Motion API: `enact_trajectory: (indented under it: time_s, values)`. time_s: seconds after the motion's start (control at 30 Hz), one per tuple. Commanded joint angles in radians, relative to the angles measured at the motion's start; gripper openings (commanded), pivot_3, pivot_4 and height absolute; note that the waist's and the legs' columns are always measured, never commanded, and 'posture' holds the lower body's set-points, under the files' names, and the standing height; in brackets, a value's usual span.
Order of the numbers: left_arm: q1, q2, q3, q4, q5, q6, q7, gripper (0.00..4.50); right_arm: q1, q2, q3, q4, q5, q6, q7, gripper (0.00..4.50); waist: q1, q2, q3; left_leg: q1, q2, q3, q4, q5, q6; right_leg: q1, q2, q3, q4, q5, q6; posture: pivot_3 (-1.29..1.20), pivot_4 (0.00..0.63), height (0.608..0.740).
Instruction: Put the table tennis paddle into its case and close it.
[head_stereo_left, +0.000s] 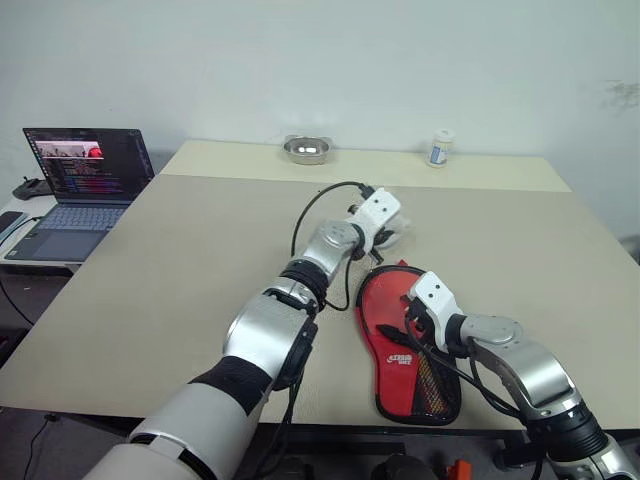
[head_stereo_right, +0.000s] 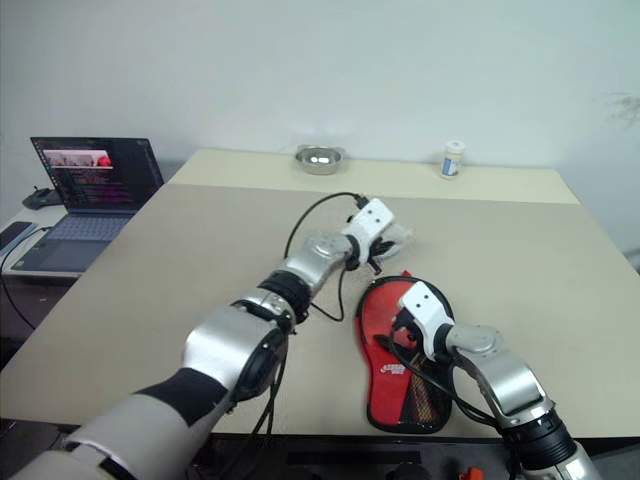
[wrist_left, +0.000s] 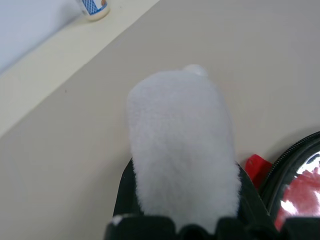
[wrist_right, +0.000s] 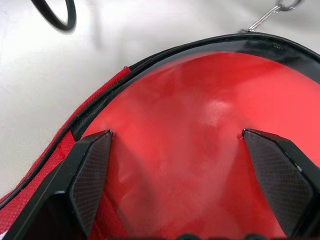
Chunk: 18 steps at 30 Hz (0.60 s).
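The case (head_stereo_left: 412, 372) lies flat near the table's front edge, red with a white logo, black mesh and black edging. Inside its black rim at the far end lies a smooth glossy red face (head_stereo_left: 385, 305), the table tennis paddle as far as I can tell; its handle is hidden. My right gripper (wrist_right: 176, 134) hovers low over that red face (wrist_right: 200, 100), fingers wide open with nothing between them. My left gripper (head_stereo_left: 392, 232) reaches to just beyond the case's far end and is shut on a white fluffy piece (wrist_left: 182, 150). Beside it the case's zip edge (wrist_left: 292, 155) shows.
A metal zip pull ring (wrist_right: 280, 7) lies just past the case's rim. The left arm's black cable (head_stereo_left: 320, 200) loops over the table. A steel bowl (head_stereo_left: 307, 149) and a small white bottle (head_stereo_left: 441, 147) stand at the back. An open laptop (head_stereo_left: 85, 170) is at far left.
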Motion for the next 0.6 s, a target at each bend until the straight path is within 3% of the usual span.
enact_trajectory:
  time_s: [0.03, 0.27, 0.6]
  values:
    - [-0.098, -0.054, -0.063, -0.025, 0.080, -0.093, 0.079, 0.54, 0.095, -0.020, 0.134, 0.129, -0.049, 0.084, 0.023, 4.50, 0.000, 0.000, 0.000, 0.000, 0.000, 0.000, 0.000, 0.000, 0.000, 0.000, 0.000, 0.000, 0.000, 0.000, 0.000, 0.00, 0.150, 0.740]
    - [-0.145, -0.138, -0.134, -0.016, 0.167, -0.197, 0.139, 0.54, 0.114, -0.005, 0.176, 0.088, -0.050, 0.112, 0.019, 4.50, -0.002, 0.003, -0.002, 0.000, 0.000, 0.001, -0.002, 0.000, 0.000, -0.001, 0.000, 0.000, -0.002, 0.000, 0.000, 0.00, 0.150, 0.740]
    - [-0.145, -0.308, -0.078, -0.037, 0.057, -0.325, -0.135, 0.54, 0.138, -0.002, 0.183, 0.058, -0.057, 0.128, 0.015, 4.50, 0.000, 0.008, -0.006, -0.002, 0.000, 0.000, -0.009, 0.000, 0.000, 0.001, 0.000, -0.002, -0.013, 0.001, 0.000, 0.00, 0.150, 0.740]
